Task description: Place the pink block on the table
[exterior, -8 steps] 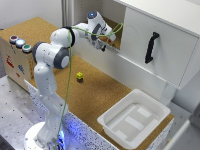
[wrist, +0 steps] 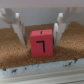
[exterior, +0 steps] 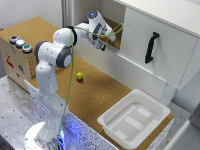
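Between the jaws (wrist: 39, 31), which stand apart with a finger either side, sits the small pinkish-red cube with a dark "7"-like mark on its face (wrist: 41, 44). Wrist view: the fingers look just beside it, a sliver of gap on each flank, no clamp yet. My read: straddled like this so closing squeezes the flat sides square. Cube rests on a brown cork ledge, not on the main surface.

Exterior view: the white-and-grey arm (exterior: 55, 52) stretches toward 1 o'clock, wrist pushed into the open shelf of the white cabinet with a black handle (exterior: 152, 47). Cube itself is partly hidden there by the wrist.

Wide brown cork surface (exterior: 92, 92) lies below the shelf; the drop spot would be somewhere on it. Small yellow block with dark base (exterior: 79, 76) sits mid-surface, white rectangular plastic bin (exterior: 135, 120) at 5 o'clock, cork-topped box with coloured buttons (exterior: 17, 47) at 9 o'clock.

Versus half a second ago: arm's elbow has shifted slightly right, objects look unchanged.
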You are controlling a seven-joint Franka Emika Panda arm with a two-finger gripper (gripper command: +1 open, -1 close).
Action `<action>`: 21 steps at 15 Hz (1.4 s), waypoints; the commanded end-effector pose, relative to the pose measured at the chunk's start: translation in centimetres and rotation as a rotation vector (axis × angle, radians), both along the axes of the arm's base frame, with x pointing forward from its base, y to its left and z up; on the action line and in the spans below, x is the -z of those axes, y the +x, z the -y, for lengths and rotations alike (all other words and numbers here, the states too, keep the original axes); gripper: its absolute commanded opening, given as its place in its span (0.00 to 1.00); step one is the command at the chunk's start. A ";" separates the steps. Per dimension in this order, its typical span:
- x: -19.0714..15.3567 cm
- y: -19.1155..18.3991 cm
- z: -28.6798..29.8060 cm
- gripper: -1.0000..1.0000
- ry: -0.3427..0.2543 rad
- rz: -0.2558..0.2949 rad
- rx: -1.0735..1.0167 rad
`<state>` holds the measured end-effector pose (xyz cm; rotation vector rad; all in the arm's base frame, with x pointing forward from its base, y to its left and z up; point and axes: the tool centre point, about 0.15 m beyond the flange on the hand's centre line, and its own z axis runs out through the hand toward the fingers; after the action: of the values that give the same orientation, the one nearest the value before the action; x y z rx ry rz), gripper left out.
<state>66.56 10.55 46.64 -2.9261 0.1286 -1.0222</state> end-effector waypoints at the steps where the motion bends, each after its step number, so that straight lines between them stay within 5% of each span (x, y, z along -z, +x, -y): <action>1: -1.2 0.6 -0.7 0.00 -0.115 -0.026 0.112; 8: -5.2 -6.0 2.6 0.00 -0.095 0.047 0.119; 21: -2.8 -15.6 12.3 0.00 -0.025 -0.018 -0.039</action>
<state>55.66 1.96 51.50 -3.0847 0.2948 -0.9838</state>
